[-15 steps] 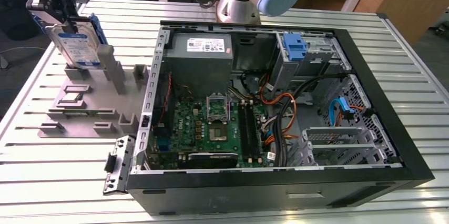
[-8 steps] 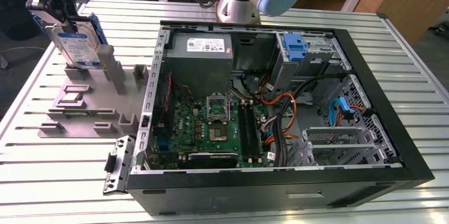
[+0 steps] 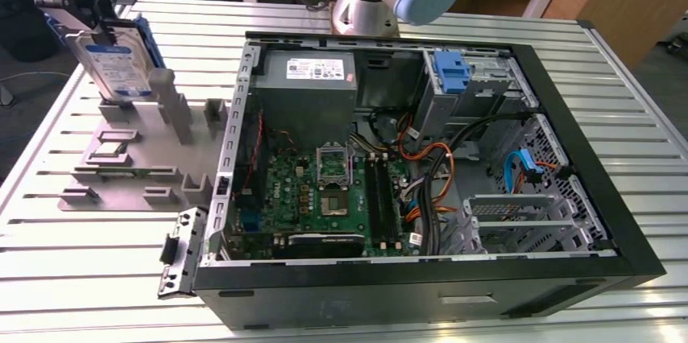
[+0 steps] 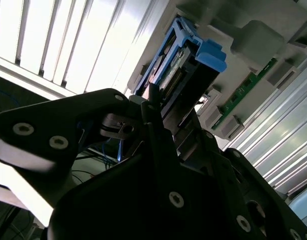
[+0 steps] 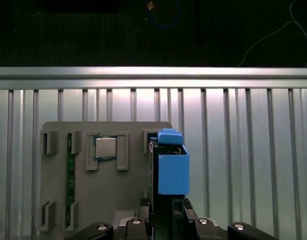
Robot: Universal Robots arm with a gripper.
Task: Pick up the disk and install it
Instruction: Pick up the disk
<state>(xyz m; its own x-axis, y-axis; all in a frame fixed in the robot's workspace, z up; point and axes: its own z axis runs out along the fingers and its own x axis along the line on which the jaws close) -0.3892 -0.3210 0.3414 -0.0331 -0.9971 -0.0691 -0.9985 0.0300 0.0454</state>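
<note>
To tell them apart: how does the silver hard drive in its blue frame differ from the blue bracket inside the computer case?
The silver hard drive stands on edge outside the black computer case; the blue plastic bracket sits inside it. The drive bears a white-and-blue label; the bracket shows none. Both have blue plastic.

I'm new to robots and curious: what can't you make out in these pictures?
- Lower edge of the disk: exterior view, grey holder posts hide whether it's seated.
- Upper part of the gripper: exterior view, cut off by the top edge.
- Most of the disk: second wrist view, the gripper's dark body covers it.
</note>
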